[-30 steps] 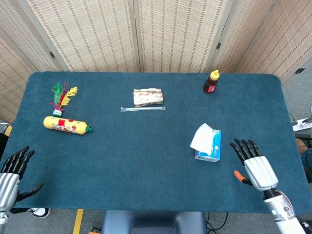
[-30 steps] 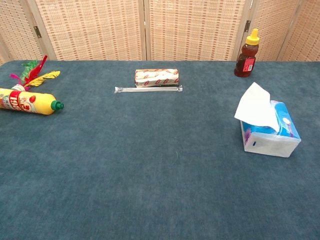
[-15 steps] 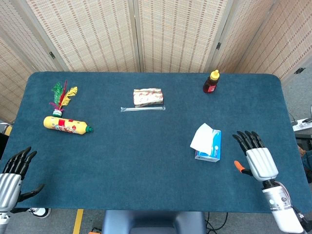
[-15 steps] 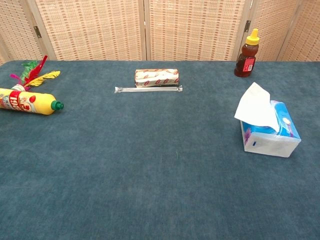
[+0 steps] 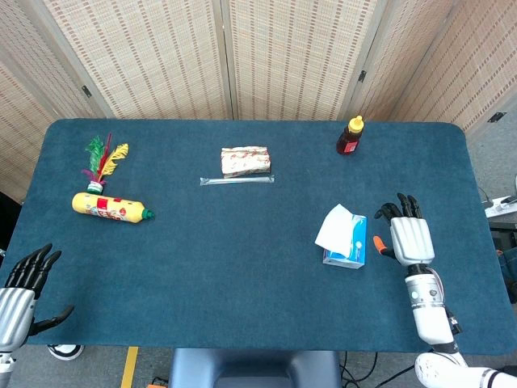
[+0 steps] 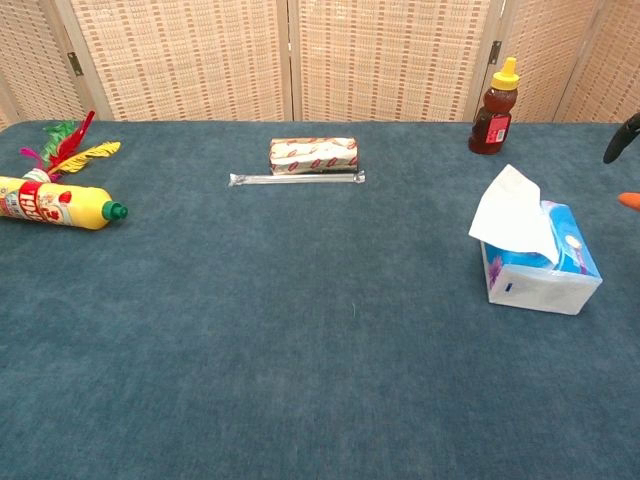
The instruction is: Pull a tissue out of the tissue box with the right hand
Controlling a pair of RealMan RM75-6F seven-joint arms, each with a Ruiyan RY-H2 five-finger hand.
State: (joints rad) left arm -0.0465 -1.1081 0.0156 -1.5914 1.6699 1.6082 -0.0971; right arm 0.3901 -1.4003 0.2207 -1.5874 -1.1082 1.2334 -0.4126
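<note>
A blue tissue box (image 5: 349, 244) (image 6: 545, 271) lies on the right part of the blue table, with a white tissue (image 5: 333, 227) (image 6: 513, 212) sticking up from its top. My right hand (image 5: 408, 237) hovers just right of the box, fingers spread and empty, not touching it. In the chest view only a dark fingertip (image 6: 622, 137) and the orange thumb tip show at the right edge. My left hand (image 5: 22, 283) hangs open over the table's near left corner.
A honey bottle (image 5: 350, 135) stands at the back right. A wrapped packet (image 5: 245, 161) and a thin clear stick (image 5: 237, 180) lie at the back middle. A yellow bottle (image 5: 108, 207) and coloured feathers (image 5: 104, 157) lie at the left.
My right hand has moved up and left from the near right edge toward the tissue box, and its fingertips now show in the chest view. The left hand has barely moved.
</note>
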